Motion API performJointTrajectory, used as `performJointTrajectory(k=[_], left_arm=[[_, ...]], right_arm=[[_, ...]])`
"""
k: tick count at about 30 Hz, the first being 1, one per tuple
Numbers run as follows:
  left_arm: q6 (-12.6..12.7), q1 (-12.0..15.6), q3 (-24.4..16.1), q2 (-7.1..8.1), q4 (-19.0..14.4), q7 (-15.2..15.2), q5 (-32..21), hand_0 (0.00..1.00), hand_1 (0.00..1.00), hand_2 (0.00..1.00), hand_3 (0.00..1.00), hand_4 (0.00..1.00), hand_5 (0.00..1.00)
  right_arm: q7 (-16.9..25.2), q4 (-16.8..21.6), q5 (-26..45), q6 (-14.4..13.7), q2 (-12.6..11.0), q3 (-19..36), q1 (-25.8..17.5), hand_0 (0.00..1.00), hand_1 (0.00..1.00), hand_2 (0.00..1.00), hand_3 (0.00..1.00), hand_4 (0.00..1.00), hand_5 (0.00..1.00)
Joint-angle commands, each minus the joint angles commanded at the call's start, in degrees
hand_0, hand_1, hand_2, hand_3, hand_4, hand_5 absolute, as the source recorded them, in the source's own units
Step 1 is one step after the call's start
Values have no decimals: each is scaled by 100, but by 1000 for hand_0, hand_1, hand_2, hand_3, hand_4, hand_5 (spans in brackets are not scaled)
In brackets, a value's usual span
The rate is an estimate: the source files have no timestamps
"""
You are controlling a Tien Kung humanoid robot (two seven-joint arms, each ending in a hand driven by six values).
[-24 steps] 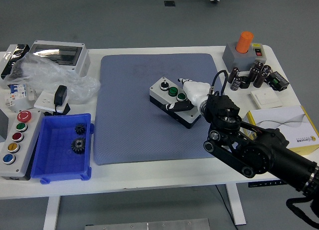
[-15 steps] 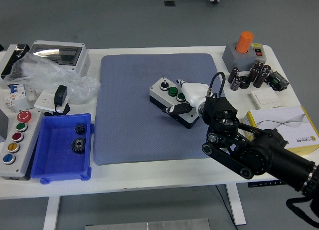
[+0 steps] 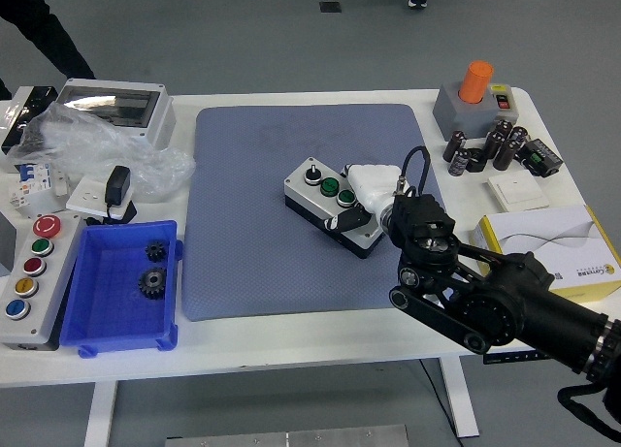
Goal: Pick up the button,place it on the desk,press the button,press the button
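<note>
The button box [image 3: 332, 206] lies on the blue mat [image 3: 272, 205] in the middle of the surface [image 3: 291, 335], its long axis running from upper left to lower right. The right robot hand [image 3: 364, 190] sits right against the box's right end, white fingers [image 3: 369, 180] over the top near the green buttons. Whether they're pinching the casing or only pressing, I cannot tell; the wrist hides the fingertips. No left arm showing.
</note>
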Motion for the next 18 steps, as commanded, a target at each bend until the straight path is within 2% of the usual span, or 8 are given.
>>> performJointTrajectory(k=[3,4,9,10,12,18], left_arm=[[7,-2,-3,1,0,-6,6,670,694,699,818,907,486],[9,-2,-3,1,0,-8,7,670,694,699,818,906,486],[21,0,-1,-4,1,-19,9,670,694,699,818,906,486],[23,1,-1,-5,1,-21,10,670,694,698,818,907,485],[26,3,-3,-6,1,-25,10,670,694,698,818,907,485],[33,4,-8,-9,1,-31,17,670,694,698,817,907,485]], right_arm=[[0,-7,-33,-45,-6,-45,10,373,433,433,448,752,298],[0,-9,-48,-59,-7,-54,10,338,430,422,415,733,160],[0,11,-130,-192,-32,-92,13,338,430,422,415,733,160],[0,21,-136,-219,-42,-98,14,328,435,426,420,712,97],[17,50,-128,-284,-77,-117,22,328,435,426,420,712,97],[346,203,-22,-595,-309,-255,155,327,442,424,403,673,60]])
